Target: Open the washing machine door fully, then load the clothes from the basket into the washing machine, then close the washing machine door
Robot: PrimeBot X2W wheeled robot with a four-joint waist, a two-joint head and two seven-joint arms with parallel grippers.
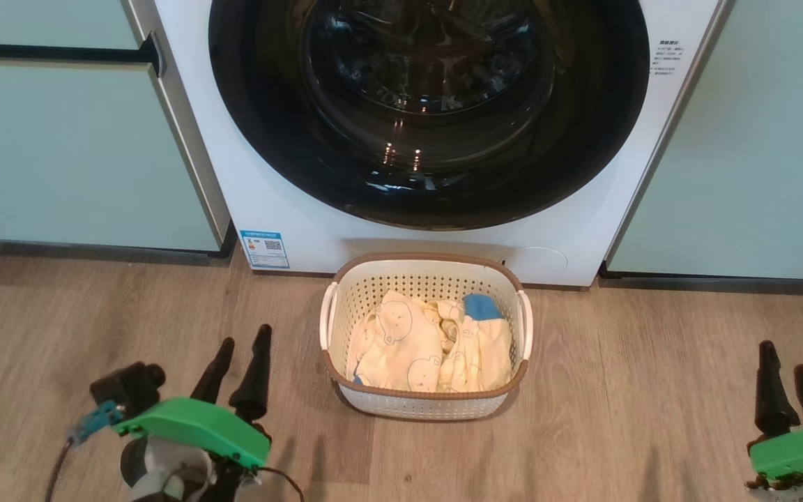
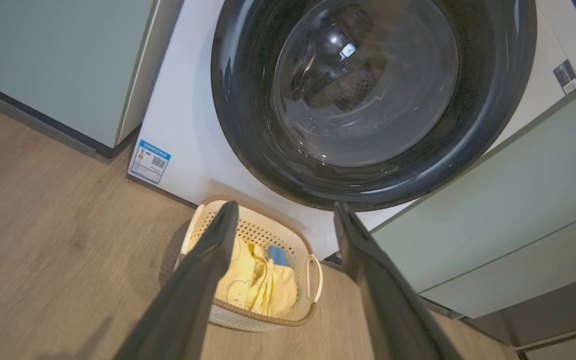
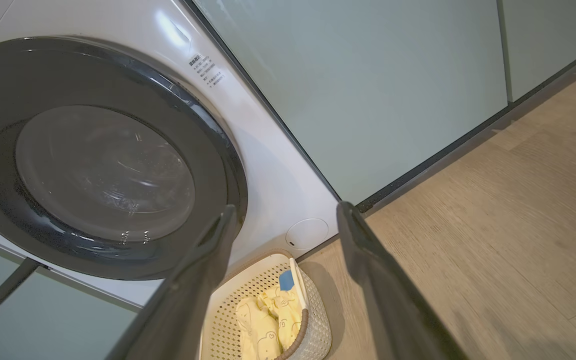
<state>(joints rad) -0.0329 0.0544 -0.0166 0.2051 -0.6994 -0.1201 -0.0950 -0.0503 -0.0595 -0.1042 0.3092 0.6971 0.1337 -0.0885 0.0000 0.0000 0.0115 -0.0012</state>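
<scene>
Left hand (image 1: 244, 336) and right hand (image 1: 783, 357) hover high over the floor, fingers spread, both empty. Beyond and between them, the basket (image 1: 429, 259) sits at the floor's far edge, just before the washing machine (image 1: 304, 230), with the clothes (image 1: 429, 341) heaped inside. The washing machine door (image 1: 269, 139) is shut. Step one not started. Next move likely needs a hand up at the door rim; latch side unclear.

Wood-plank floor (image 1: 95, 314) carries the basket (image 1: 415, 406), set just before the washing machine (image 1: 583, 230) standing on it
</scene>
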